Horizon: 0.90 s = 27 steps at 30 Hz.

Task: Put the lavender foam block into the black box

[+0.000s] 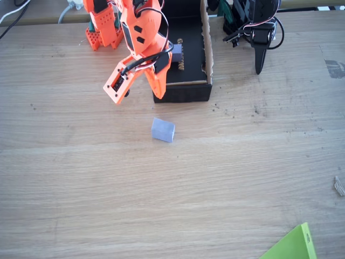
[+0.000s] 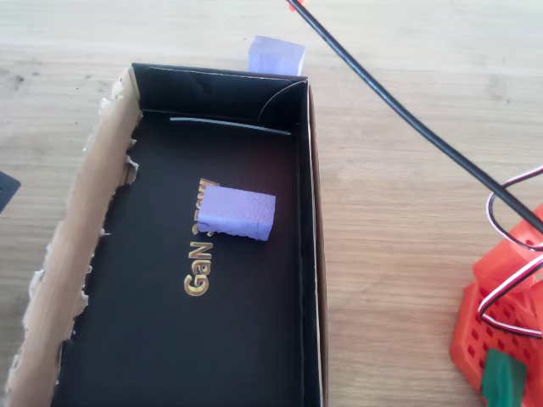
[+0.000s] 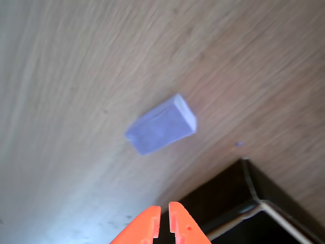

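Just ahead of the tool (image 3: 162, 223), its jaws nearly shut and empty, the lavender foam block (image 3: 161, 125) lies on the worktop (image 1: 81, 178) beside the black box (image 3: 244, 208); open wide, descend squarely.

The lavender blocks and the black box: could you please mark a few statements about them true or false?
1. A lavender block lies inside the black box. True.
2. The lavender foam block touches the box's wall. False: in the fixed view it lies apart from the box, on the bare table.
3. The claw holds a block. False: its fingers are closed on nothing, above the table by a box corner.
4. The box floor bears gold lettering. True.
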Each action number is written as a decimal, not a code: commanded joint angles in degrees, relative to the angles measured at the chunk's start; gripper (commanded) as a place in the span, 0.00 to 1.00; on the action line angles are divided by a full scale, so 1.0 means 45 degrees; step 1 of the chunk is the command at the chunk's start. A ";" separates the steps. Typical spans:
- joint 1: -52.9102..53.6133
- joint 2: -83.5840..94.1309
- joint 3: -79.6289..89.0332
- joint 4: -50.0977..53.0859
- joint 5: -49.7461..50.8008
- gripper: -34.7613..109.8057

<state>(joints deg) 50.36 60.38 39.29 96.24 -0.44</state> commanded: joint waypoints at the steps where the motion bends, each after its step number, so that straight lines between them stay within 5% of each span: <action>1: 0.0098 0.0781 -0.0254 -0.0293 -0.1250 0.24; 27: -0.0137 0.1348 0.0391 -0.1484 -0.6074 0.24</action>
<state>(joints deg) 48.69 61.88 40.52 90.62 -25.84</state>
